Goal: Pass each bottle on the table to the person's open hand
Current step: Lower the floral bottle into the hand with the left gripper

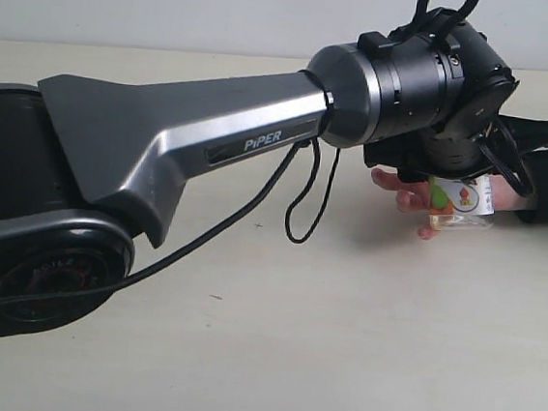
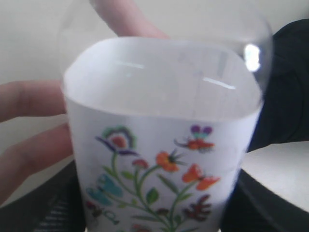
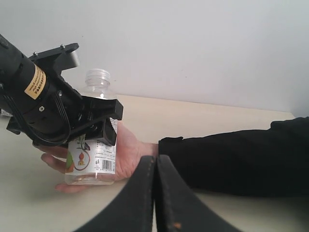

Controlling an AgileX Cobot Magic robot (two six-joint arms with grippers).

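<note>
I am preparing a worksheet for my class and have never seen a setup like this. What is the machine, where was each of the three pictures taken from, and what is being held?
It is a robot with two arms, each ending in a gripper. The exterior view comes from a camera off the arms. The other two come from cameras on each wrist. The left gripper clamps a clear bottle with a flowered label at a person's open hand, over the beige table. The right gripper is shut and holds nothing.
</note>
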